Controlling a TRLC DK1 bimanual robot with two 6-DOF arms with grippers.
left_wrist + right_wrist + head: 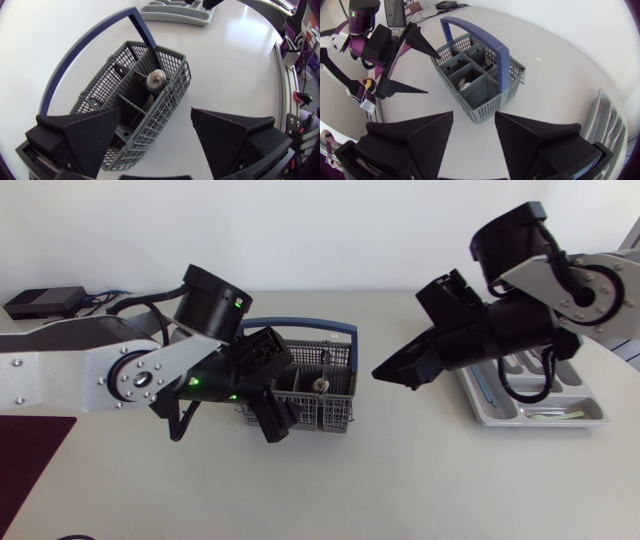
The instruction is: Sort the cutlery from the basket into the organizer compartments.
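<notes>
A grey cutlery basket (322, 385) with a blue handle (300, 326) stands mid-table. One spoon (156, 80) stands in a compartment, bowl up, also seen from the right wrist as the spoon (464, 84). My left gripper (272, 385) is open at the basket's left end; in its wrist view the left gripper (155, 112) straddles a corner of the basket (130, 95). My right gripper (390, 372) hovers right of the basket, open and empty. Its wrist view has the right gripper (473, 115) facing the basket (480, 75). The grey organizer (590, 405) lies under the right arm.
A few pieces lie in the organizer's compartments, such as the pale one (548, 412). A black box (45, 302) with cables sits at the back left. A dark mat (25, 460) covers the front left corner. Bare white table (400, 470) lies in front of the basket.
</notes>
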